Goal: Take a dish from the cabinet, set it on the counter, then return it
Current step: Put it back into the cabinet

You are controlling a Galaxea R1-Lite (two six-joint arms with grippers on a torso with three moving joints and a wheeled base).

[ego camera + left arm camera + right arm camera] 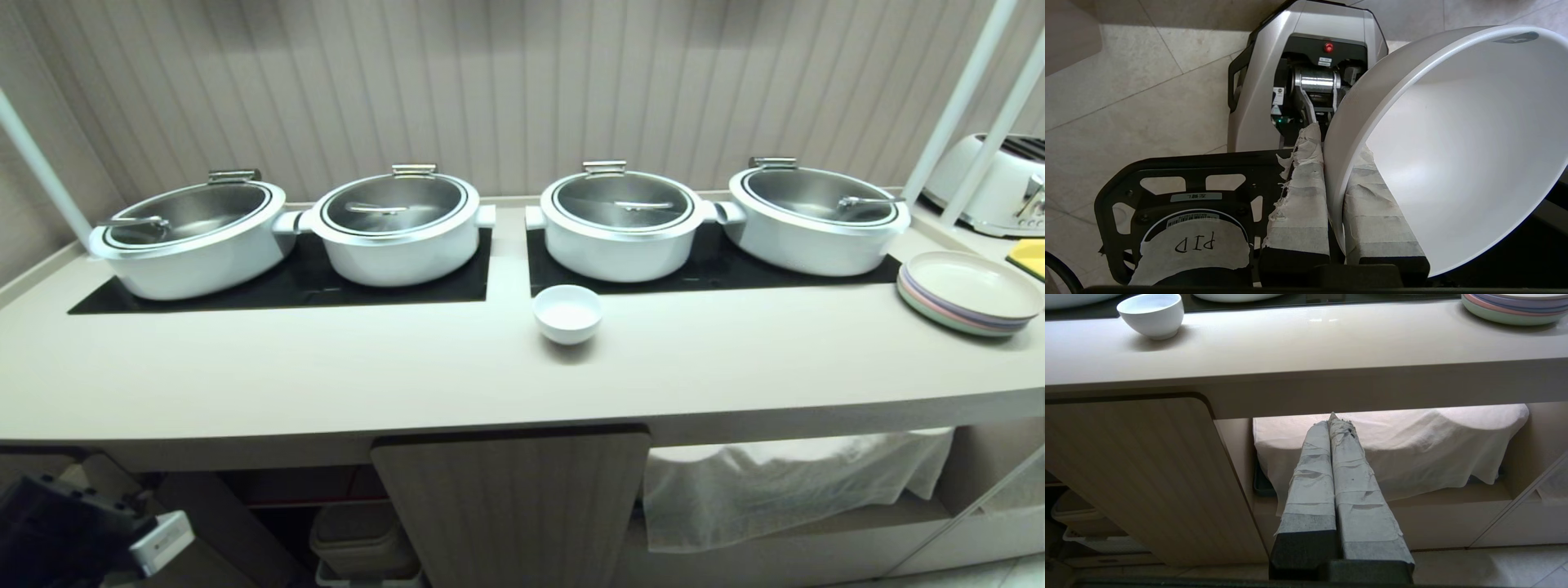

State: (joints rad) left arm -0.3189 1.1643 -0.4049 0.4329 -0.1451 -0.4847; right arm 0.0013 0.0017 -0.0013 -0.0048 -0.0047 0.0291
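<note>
The left hand [1335, 134] pinches the wall of a small round white ceramic bowl [1453, 151] between its tape-wrapped fingers [1302, 196], low in front of the beige ribbed cabinet [514, 506], below the level of the cream desk [326, 376]. A second, similar white bowl [567, 313] stands on the desk before four white lidded pots [624, 224], well apart from a stack of pastel plates [971, 292]. The right hand [1333, 420] hangs pressed together, holding nothing, facing a white cloth [1412, 449] draped inside an open compartment.

You can't see the held dish [1453, 143] whole, its rim is cut at the right edge, and the toaster [992, 184] is cropped at upper right.
</note>
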